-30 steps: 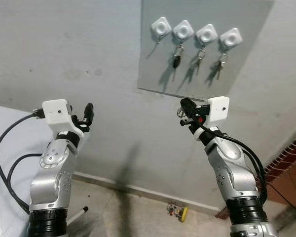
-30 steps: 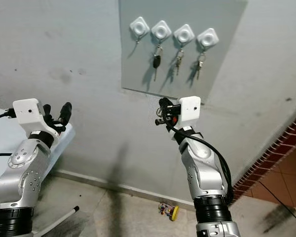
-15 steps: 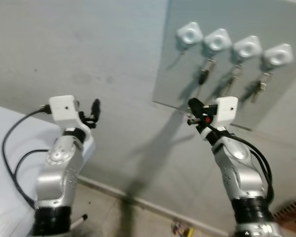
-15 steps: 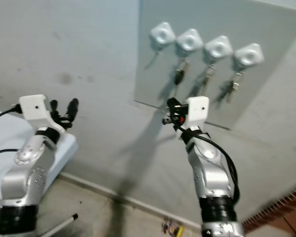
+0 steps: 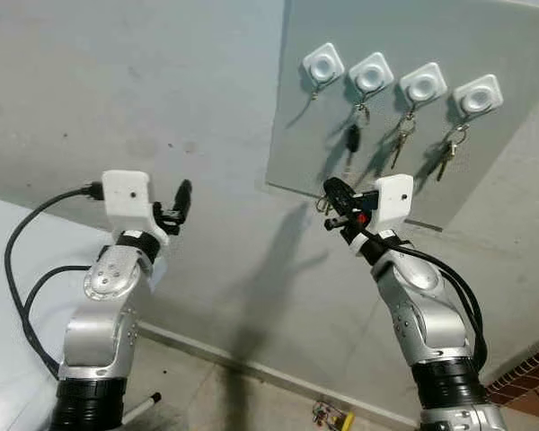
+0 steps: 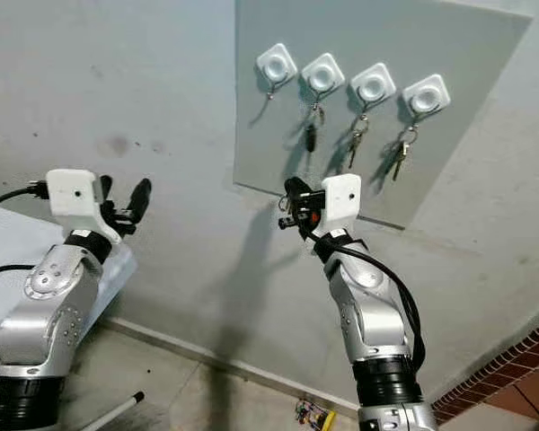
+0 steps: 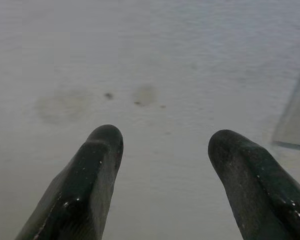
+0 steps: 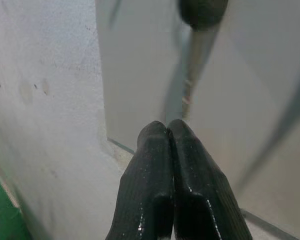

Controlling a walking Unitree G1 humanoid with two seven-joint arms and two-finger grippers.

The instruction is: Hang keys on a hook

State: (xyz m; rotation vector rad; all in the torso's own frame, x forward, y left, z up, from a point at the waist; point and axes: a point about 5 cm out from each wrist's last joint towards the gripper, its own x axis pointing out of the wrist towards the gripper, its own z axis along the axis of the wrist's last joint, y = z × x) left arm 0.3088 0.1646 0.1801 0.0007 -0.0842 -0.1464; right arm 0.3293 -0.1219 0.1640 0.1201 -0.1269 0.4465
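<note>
A grey board on the wall carries four white hooks. The leftmost hook is bare. A black-headed key and two more key bunches hang from the other three. My right gripper is raised just below the board's lower edge, under the black-headed key, and is shut on a small key ring. In the right wrist view its fingertips press together, with the black-headed key blurred ahead. My left gripper is held up open facing the bare wall, with nothing between its fingers.
A white surface lies at my lower left. On the floor by the wall lies a small gadget with coloured wires and a yellow wheel-like part. A white stick lies near my left arm. Red brick shows at the lower right.
The camera has swung, so the board sits differently in the picture. My right gripper with the key ring has come closer to the board's lower edge. The left arm has moved too.
</note>
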